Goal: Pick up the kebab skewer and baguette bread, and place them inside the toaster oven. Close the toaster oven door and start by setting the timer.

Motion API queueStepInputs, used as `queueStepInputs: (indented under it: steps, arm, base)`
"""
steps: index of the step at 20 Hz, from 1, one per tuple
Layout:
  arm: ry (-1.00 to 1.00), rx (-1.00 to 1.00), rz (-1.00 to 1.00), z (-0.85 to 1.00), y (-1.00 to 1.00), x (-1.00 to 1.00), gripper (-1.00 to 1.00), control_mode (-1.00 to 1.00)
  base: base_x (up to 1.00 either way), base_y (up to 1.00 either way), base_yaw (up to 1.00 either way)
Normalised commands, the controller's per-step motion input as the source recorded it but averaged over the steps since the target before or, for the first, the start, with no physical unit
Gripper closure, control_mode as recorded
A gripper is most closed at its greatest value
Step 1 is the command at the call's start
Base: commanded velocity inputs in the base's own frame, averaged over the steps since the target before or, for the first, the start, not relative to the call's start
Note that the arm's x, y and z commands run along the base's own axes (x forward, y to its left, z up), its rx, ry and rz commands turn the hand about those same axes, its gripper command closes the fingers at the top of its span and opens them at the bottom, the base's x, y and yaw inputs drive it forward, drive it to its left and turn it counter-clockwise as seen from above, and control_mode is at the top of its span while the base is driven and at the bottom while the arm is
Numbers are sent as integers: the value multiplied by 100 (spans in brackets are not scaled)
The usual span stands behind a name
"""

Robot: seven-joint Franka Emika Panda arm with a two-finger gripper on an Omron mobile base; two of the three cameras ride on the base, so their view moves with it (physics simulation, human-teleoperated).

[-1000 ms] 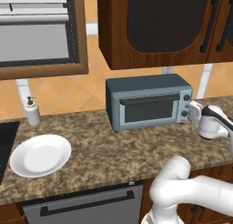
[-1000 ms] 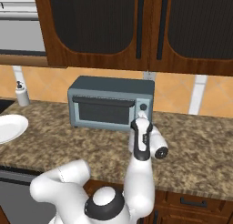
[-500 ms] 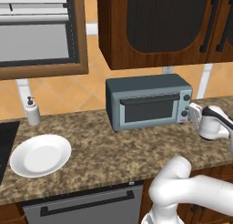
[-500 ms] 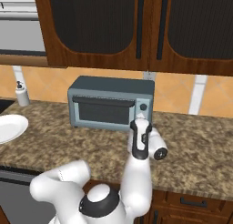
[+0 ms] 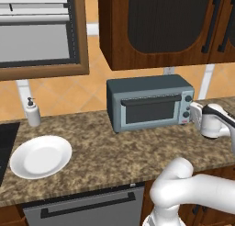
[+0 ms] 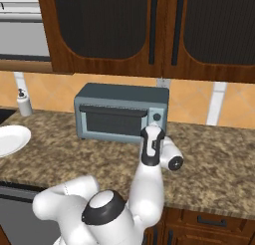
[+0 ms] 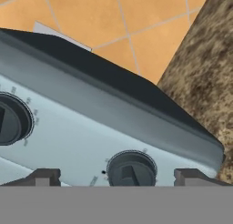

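The oven (image 5: 149,102) stands on the counter (image 5: 114,151) against the tiled wall, with its door (image 5: 150,109) shut. My gripper (image 7: 117,177) is just in front of the oven's right panel, wide open and holding nothing. In the hand view one knob (image 7: 131,169) sits between my fingertips (image 7: 43,176), and the other knob (image 7: 13,119) lies to the side. A white plate (image 5: 40,156) lies well apart, near a soap bottle (image 5: 32,112).
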Motion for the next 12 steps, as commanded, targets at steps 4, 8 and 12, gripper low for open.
queueStepInputs:
  steps: [4, 8, 12]
  arm:
    - [0, 0, 0, 0, 3, 0, -100, -100]
    - [1, -1, 0, 0, 2, 0, -100, -100]
    - [5, -4, -5, 0, 0, -8, -100, -100]
  base:
    - [0, 0, 0]
    - [0, 0, 0]
    - [0, 0, 0]
